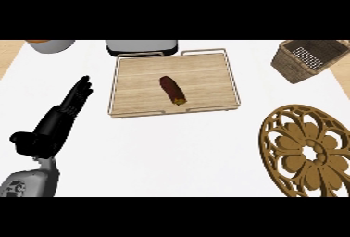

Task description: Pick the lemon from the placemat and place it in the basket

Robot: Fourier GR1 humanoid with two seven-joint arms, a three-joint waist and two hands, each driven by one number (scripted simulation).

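Left hand (65,111), near left of the counter (171,152): fingers straight and released, holding nothing; the right hand is out of view. No lemon shows. To the far right of the hand a dark, elongated item (173,90), possibly a vegetable, lies on a wooden tray (137,99), long axis running far-left to near-right. Basket (308,60) at far right, well apart; ornate placemat (308,150) near right. No legible writing.
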